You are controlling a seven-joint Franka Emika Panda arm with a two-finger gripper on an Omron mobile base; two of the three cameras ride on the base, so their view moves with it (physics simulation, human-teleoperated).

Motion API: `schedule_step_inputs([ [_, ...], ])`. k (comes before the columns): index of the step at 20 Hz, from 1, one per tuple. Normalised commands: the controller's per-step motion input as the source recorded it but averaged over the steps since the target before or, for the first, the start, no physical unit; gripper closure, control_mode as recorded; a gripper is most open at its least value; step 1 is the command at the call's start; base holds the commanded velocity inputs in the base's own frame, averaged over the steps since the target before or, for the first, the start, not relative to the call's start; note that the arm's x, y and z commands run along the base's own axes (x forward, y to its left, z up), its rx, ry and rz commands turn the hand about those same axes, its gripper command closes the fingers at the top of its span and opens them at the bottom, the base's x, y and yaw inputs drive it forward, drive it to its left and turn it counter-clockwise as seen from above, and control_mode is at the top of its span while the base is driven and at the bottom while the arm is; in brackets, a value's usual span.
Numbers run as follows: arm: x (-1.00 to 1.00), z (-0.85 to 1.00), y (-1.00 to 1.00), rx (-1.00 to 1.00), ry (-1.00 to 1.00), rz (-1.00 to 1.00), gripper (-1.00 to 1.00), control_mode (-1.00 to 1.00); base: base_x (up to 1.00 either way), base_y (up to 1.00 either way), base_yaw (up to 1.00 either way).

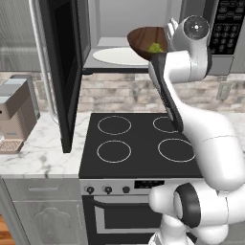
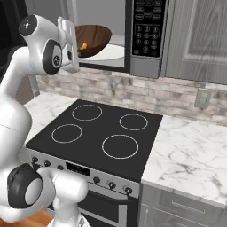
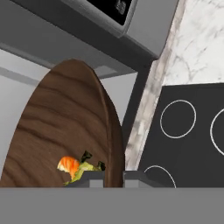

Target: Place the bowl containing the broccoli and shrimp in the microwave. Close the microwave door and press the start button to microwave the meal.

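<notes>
My gripper [image 3: 113, 177] is shut on the rim of the dark wooden bowl [image 3: 65, 127], with one dark finger on each side of the edge. Inside the bowl lie the orange shrimp [image 3: 68, 165] and the green broccoli [image 3: 86, 168], side by side. The bowl [image 1: 143, 42] [image 2: 94, 37] hangs in the open mouth of the microwave [image 2: 146, 66], just above the white turntable plate [image 1: 115, 56] [image 2: 113, 53]. The microwave door [image 1: 64, 72] is swung wide open to the left, its silver handle [image 1: 43, 62] towards me. The black keypad [image 2: 148, 26] [image 1: 227, 26] sits to the right of the opening.
A black stove [image 1: 139, 139] [image 2: 99, 133] with several ring burners lies directly under the microwave. A coffee machine [image 1: 16, 112] stands on the marble counter at the left. More marble counter [image 2: 190, 155], a wall outlet [image 2: 203, 98] and a grey cabinet [image 2: 199, 35] are at the right.
</notes>
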Motion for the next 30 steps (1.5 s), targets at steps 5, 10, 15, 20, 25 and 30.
schedule_step_inputs([
  [5, 0.49, -0.04, 0.10, 0.02, 0.03, -0.03, 1.00, -1.00, 0.00, 0.00, 0.00],
  [10, 0.50, 0.00, 0.10, 0.00, 0.02, -0.01, 1.00, -1.00, 0.00, 0.00, 0.00],
  [15, 0.51, -0.06, 0.10, 0.00, 0.02, 0.00, 1.00, -1.00, 0.00, 0.00, 0.00],
  [20, 0.54, -0.23, 0.01, 0.00, 0.03, 0.00, 1.00, -1.00, 0.00, 0.00, 0.00],
  [25, 0.56, -0.16, 0.00, 0.00, 0.03, 0.00, 1.00, -1.00, 0.00, 0.00, 0.00],
  [30, 0.51, -0.01, 0.00, 0.00, 0.03, 0.00, 1.00, -1.00, 0.00, 0.00, 0.00],
])
